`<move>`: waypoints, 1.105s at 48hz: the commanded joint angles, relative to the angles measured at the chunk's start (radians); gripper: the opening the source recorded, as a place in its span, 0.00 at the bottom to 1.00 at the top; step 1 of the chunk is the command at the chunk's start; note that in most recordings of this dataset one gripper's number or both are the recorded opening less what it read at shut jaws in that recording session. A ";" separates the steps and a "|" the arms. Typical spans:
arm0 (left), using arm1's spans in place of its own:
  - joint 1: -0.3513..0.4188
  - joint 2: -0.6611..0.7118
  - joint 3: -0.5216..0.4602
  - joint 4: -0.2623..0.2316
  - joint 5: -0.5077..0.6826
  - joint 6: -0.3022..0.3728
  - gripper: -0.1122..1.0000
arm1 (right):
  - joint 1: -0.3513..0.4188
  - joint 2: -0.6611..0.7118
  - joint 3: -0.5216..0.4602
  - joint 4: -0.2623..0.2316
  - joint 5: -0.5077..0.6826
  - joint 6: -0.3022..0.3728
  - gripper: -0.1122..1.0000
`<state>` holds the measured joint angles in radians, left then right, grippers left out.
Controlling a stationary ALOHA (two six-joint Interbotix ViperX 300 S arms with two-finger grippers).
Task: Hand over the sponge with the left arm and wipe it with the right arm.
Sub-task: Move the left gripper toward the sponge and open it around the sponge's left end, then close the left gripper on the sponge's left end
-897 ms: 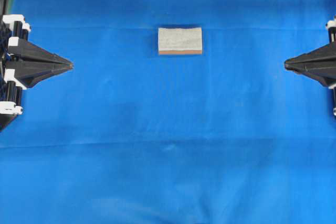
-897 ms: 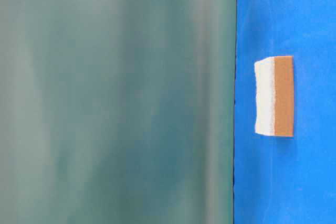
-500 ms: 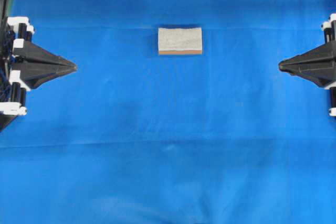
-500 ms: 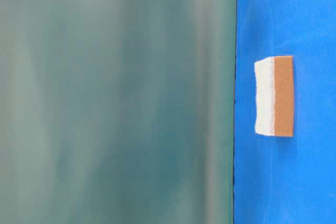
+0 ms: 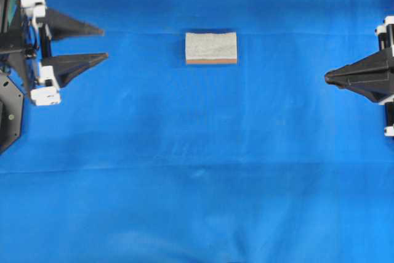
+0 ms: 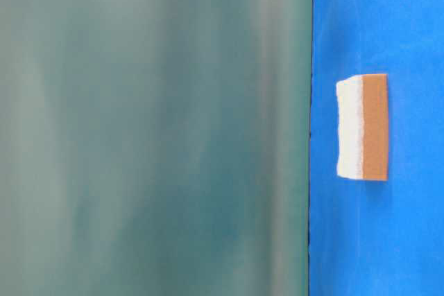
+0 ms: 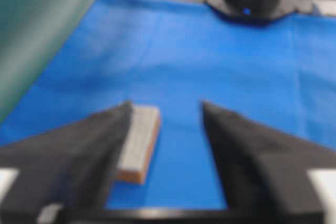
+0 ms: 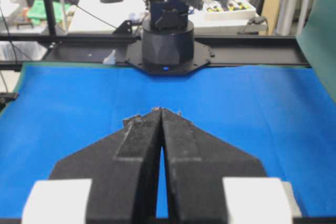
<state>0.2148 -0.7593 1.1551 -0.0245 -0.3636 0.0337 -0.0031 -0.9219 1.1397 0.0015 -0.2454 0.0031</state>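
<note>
Your sponge [image 5: 211, 48] lies flat on the blue cloth [image 5: 197, 170], a little above the middle of the overhead view, grey speckled face up and a thin orange-brown strip showing along its near edge. Nothing touches it — both arms are well apart from it.

Your left gripper [image 5: 104, 43] sits at the left edge of the overhead view, upper part, with its two black pointed fingers [image 5: 74, 64] spread wide and nothing between them. The tips point toward the sponge, roughly level with it, but a clear stretch of cloth separates them. From the left wrist camera you look between those fingers: the sponge [image 7: 139, 142] appears beside the left-hand finger, partly hidden behind it, while the right-hand finger stands off to the side with bare cloth in the gap. That picture is blurred, so fine detail is lost, but the spread is plain.

Your right gripper [image 5: 327, 77] comes in from the right edge of the overhead view, slightly lower than the sponge. Its fingers are pressed together into a single point, holding nothing. The right wrist camera confirms it — the two black fingers [image 8: 137, 153] meet along a thin seam, with empty blue cloth ahead and the black base of the opposite arm [image 8: 167, 43] at the far side.

The table-level camera shows the sponge [image 6: 362, 127] turned sideways in the frame, white layer against orange-brown layer, on the blue cloth beside a blurred green backdrop [image 6: 152, 129].
</note>
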 commanded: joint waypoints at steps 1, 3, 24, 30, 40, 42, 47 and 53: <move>0.037 0.061 -0.034 -0.002 -0.032 0.002 0.73 | -0.002 0.005 -0.026 0.000 -0.009 0.002 0.10; 0.051 0.092 -0.041 -0.002 -0.037 0.002 0.82 | -0.002 0.005 -0.026 0.000 -0.009 0.000 0.10; 0.075 0.486 -0.255 0.000 -0.034 0.098 0.95 | -0.002 0.008 -0.023 0.012 0.005 0.005 0.10; 0.075 0.584 -0.331 -0.002 -0.006 0.115 0.95 | -0.002 0.008 -0.023 0.018 0.015 0.005 0.10; 0.075 0.689 -0.453 0.000 0.069 0.120 0.95 | -0.002 0.012 -0.023 0.021 0.018 0.005 0.10; 0.077 0.704 -0.469 0.000 0.075 0.121 0.95 | -0.002 0.012 -0.021 0.021 0.018 0.005 0.10; 0.080 0.741 -0.502 0.000 0.081 0.135 0.95 | -0.002 0.017 -0.021 0.021 0.018 0.005 0.10; 0.092 0.769 -0.523 0.000 0.109 0.147 0.95 | -0.002 0.018 -0.021 0.021 0.018 0.005 0.10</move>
<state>0.2961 0.0123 0.6627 -0.0245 -0.2638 0.1779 -0.0031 -0.9081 1.1397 0.0199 -0.2240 0.0061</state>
